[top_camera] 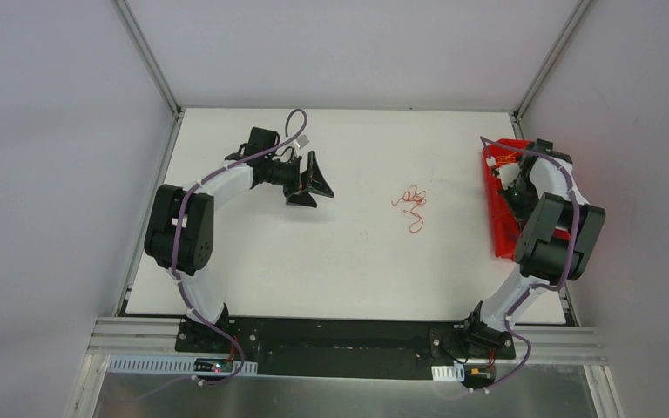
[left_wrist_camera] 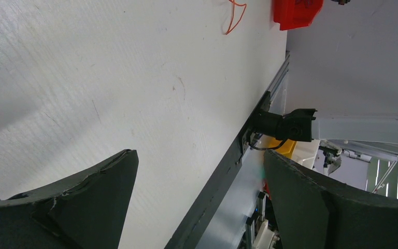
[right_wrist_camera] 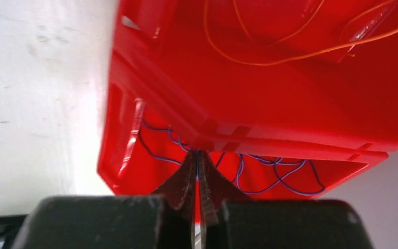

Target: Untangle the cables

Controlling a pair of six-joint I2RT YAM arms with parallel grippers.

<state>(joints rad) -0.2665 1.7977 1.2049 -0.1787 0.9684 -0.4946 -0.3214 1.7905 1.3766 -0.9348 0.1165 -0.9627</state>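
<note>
A small tangle of red and orange cables (top_camera: 412, 205) lies on the white table (top_camera: 357, 270), right of centre; its end shows in the left wrist view as an orange loop (left_wrist_camera: 233, 21). My left gripper (top_camera: 314, 185) (left_wrist_camera: 199, 153) hangs open near the middle of the table, a short way left of the tangle, with nothing between its fingers. My right gripper (right_wrist_camera: 197, 155) is down in the red bin (right_wrist_camera: 290, 114) (top_camera: 498, 213), shut, with a thin blue-purple cable (right_wrist_camera: 280, 181) pinched at its tips. An orange cable (right_wrist_camera: 269, 62) loops in the bin's farther compartment.
The red bin stands tilted at the table's right edge, with the right arm (top_camera: 557, 231) bent over it. A divider wall (right_wrist_camera: 249, 137) splits the bin. An aluminium frame rail (top_camera: 357, 344) runs along the near edge, and grey walls enclose the table.
</note>
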